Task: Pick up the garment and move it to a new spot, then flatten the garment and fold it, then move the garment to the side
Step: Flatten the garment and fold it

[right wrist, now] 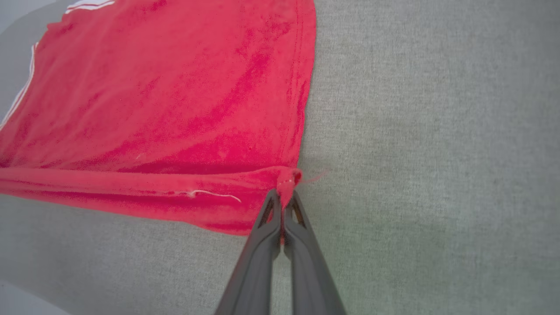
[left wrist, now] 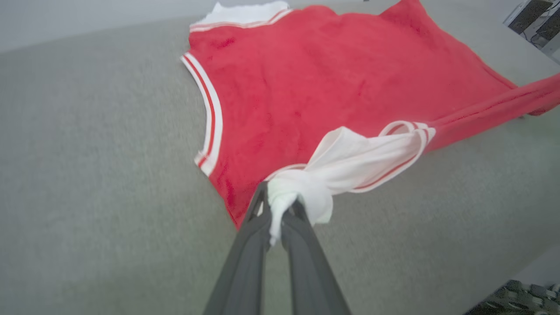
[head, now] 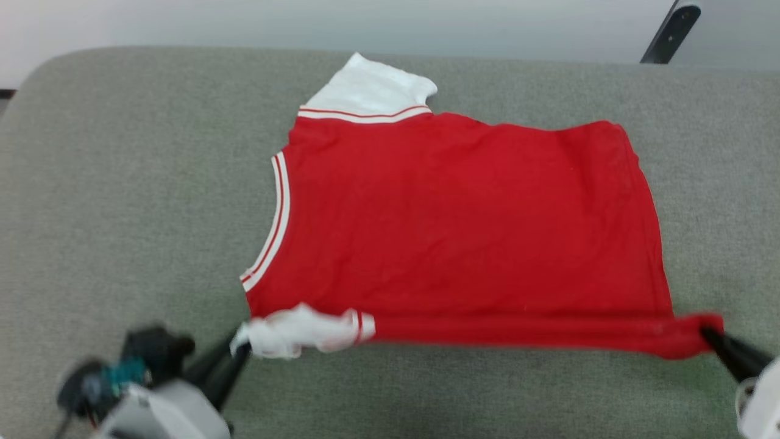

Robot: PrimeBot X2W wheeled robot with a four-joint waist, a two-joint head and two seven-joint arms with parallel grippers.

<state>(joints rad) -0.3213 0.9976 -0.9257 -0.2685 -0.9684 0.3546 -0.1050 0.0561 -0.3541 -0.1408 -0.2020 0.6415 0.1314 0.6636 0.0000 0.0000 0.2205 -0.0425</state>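
Observation:
The garment [head: 463,225], a red jersey with white-and-red striped trim, lies spread on the grey-green padded surface with its plain red side up. Its near edge is lifted and pulled taut between both grippers. My left gripper [head: 241,350] is shut on the bunched white sleeve [left wrist: 306,192] at the near left corner. My right gripper [head: 710,335] is shut on the red hem corner [right wrist: 288,179] at the near right. The other white sleeve [head: 368,88] lies flat at the far edge. No number print shows.
The padded surface [head: 122,183] extends well to the left and right of the jersey. Its far edge meets a pale wall, where a dark slanted bar [head: 670,30] stands at the upper right. Equipment [left wrist: 533,19] sits beyond the surface's corner.

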